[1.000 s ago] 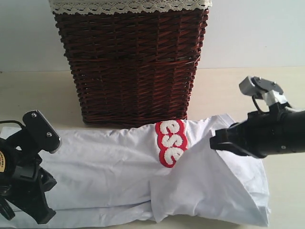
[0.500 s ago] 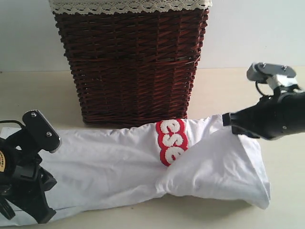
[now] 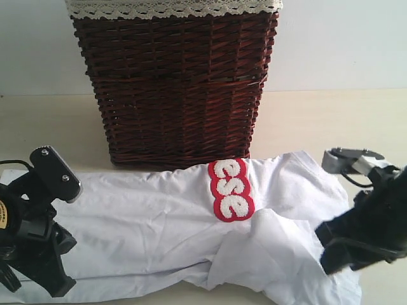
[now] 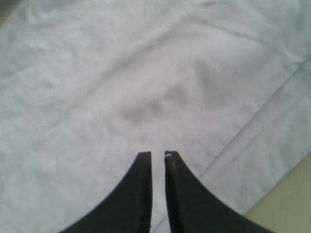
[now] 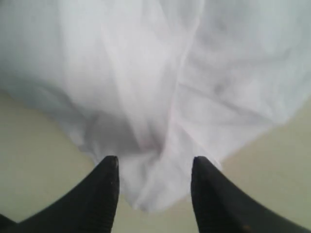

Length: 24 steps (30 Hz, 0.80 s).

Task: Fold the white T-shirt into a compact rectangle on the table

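White cotton T-shirt (image 3: pixel 146 222), red-outlined fuzzy letters, rumpled along near edge of pale cream surface (image 3: pixel 311 121), before dark wicker basket (image 3: pixel 172 89). Left jaws pressed nearly together over cloth; right jaws spread astride bunched end.

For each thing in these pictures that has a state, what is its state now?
white T-shirt: lying on the table as a long strip, rumpled at one end, not yet compact.
left gripper: fingers nearly together, holding nothing.
right gripper: fingers apart, over the shirt's edge.
basket: upright, inside hidden.
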Motion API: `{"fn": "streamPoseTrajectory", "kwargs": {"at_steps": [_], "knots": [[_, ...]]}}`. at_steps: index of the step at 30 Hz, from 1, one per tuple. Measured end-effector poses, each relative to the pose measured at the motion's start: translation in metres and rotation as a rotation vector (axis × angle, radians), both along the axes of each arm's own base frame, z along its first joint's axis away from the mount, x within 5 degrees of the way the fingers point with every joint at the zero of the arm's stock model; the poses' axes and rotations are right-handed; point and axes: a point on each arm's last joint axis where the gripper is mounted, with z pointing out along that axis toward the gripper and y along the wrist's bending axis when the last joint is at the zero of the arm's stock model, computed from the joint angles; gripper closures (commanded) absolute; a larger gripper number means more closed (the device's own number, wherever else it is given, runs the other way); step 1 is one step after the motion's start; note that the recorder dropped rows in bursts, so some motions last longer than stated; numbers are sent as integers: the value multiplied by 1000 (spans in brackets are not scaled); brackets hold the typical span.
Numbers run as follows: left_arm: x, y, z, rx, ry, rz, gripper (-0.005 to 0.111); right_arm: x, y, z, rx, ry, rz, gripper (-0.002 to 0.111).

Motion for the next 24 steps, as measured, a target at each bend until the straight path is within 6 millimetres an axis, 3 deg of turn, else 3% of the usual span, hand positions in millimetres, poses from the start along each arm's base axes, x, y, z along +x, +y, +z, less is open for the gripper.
{"fn": "streamPoseTrajectory", "kwargs": {"at_steps": [5, 10, 20, 24], "knots": [[0, 0, 0, -7, 0, 7, 94, -11, -11, -4, -123, 97, 34, 63], [0, -1, 0, -18, 0, 16, 94, -9, -9, -9, -99, 110, 58, 63], [0, -1, 0, -22, 1, 21, 94, 3, -3, -42, -43, 149, 28, 63], [0, -1, 0, -22, 1, 21, 94, 4, -1, -44, -12, 151, 24, 73]]}}
